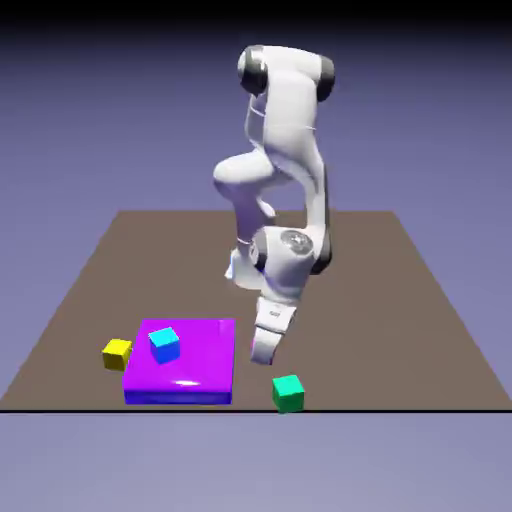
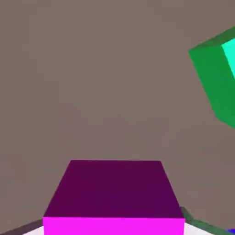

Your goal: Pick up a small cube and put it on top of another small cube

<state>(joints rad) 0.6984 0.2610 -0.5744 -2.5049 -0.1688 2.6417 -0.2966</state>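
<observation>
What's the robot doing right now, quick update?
Fingers low by table, grip unclear. Small magenta cube fills hand view between them. Small green cube nearby, apart.

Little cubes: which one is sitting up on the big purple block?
The cyan cube. It rests on the flat purple block, while the yellow cube and green cube sit on the table.
</observation>
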